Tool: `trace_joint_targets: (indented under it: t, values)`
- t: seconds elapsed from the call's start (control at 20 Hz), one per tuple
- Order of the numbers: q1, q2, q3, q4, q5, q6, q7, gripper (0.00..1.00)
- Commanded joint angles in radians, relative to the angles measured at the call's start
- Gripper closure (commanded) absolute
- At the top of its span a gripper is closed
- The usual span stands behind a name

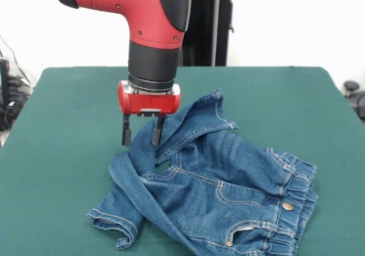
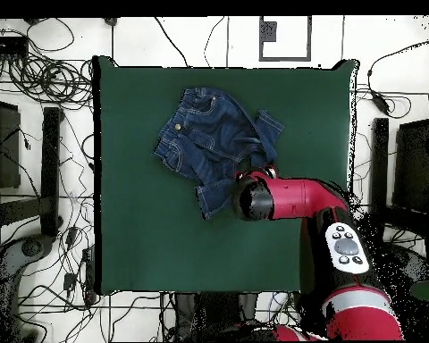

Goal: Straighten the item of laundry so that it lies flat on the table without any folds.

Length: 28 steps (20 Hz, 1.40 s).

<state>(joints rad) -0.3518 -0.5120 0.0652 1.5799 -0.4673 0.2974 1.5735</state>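
Observation:
The item of laundry (image 1: pixel 228 187), a small pair of blue jeans, lies crumpled on the green table (image 1: pixel 63 113), on the right side of the front view. Its gathered waistband with a metal button is at the lower right. One leg runs up toward the back, and the other is folded over toward the lower left. My gripper (image 1: pixel 142 133) hangs open just above the cloth at the left edge of the upper leg, with nothing between its black fingers (image 1: pixel 126 131). From overhead, the jeans (image 2: pixel 214 138) lie near the table's (image 2: pixel 147 223) top edge, and the red arm's wrist (image 2: pixel 254 198) hides the gripper.
The arm's red and black body (image 2: pixel 343 241) reaches in over the table's lower right in the overhead view. Cables (image 2: pixel 48 80) and dark stands (image 2: pixel 50 170) lie on the floor around the table. Green surface stretches left of the jeans in the front view.

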Motion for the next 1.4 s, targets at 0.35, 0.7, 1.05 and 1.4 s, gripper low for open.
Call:
trace_joint_targets:
  t: [0.35,0.7,1.05,1.4]
  values:
    - [0.015,0.045,0.130,-0.015,0.016,0.006,0.056,0.00]
    - [-0.004,0.060,0.160,-0.008,0.018,-0.013,0.054,0.00]
    - [-0.018,0.085,0.173,-0.007,0.030,0.010,0.056,0.00]
    - [-0.001,0.097,0.143,-0.014,0.022,0.032,0.063,0.00]
